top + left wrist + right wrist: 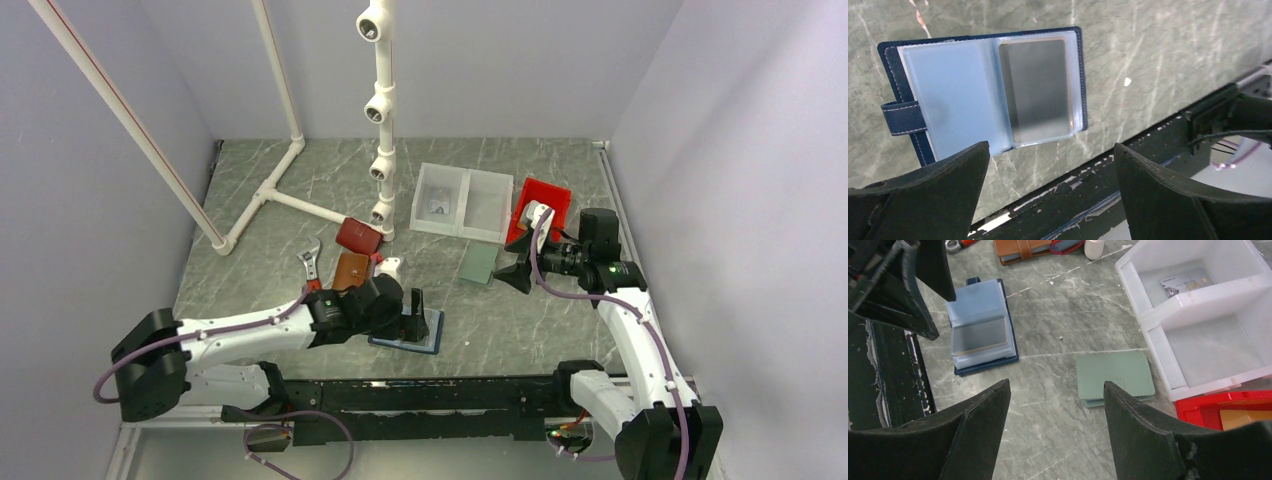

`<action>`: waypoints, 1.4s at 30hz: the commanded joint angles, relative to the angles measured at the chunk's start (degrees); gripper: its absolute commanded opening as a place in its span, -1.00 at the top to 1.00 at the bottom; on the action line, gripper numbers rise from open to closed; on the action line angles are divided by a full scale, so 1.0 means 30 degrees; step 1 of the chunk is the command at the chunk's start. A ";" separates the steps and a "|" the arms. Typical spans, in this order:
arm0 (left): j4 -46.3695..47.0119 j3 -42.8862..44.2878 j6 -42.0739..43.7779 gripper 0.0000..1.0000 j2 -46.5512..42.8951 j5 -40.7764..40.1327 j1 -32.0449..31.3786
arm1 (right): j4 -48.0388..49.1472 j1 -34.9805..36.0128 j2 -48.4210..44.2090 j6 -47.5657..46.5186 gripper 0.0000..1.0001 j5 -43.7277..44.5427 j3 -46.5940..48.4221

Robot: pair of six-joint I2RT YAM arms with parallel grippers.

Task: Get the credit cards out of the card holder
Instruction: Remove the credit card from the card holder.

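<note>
It looks like a robotics lab test cell. A grey marble-patterned bench (560, 330) is boxed in by bare pale walls (500, 70). White robot arms, left (240, 335) and right (640, 340), are bolted to a black rail (430, 398) along its near edge, trailing purplish cables (572, 293). A white plastic pipe frame (262, 193) fills the far left corner, and a white sorting bin (466, 205) and a red bin (545, 190) sit toward the far right.

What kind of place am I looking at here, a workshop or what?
Most likely a robotics lab test cell, not a workshop. A left arm and right arm are bolted at the edge of a marble-patterned table boxed in by plain panels, with a white pipe frame and a white bin.
</note>
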 commanded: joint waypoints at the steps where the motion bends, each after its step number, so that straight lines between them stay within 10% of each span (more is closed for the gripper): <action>1: -0.1809 0.2173 -0.1003 -0.99 0.1704 -0.1507 -0.0441 | 0.0085 -0.0059 -0.0071 -0.0496 -0.43 -0.0691 0.0371; 18: -0.5961 0.8044 0.0365 -0.47 0.8837 -0.2146 -0.1212 | 0.0001 -0.0059 0.0051 -0.0605 -0.43 -0.0719 0.0337; 42: -0.3186 0.5615 0.1066 -0.26 0.8163 -0.0512 -0.0208 | -0.0437 -0.0059 0.0481 -0.0839 -0.43 -0.0793 0.0537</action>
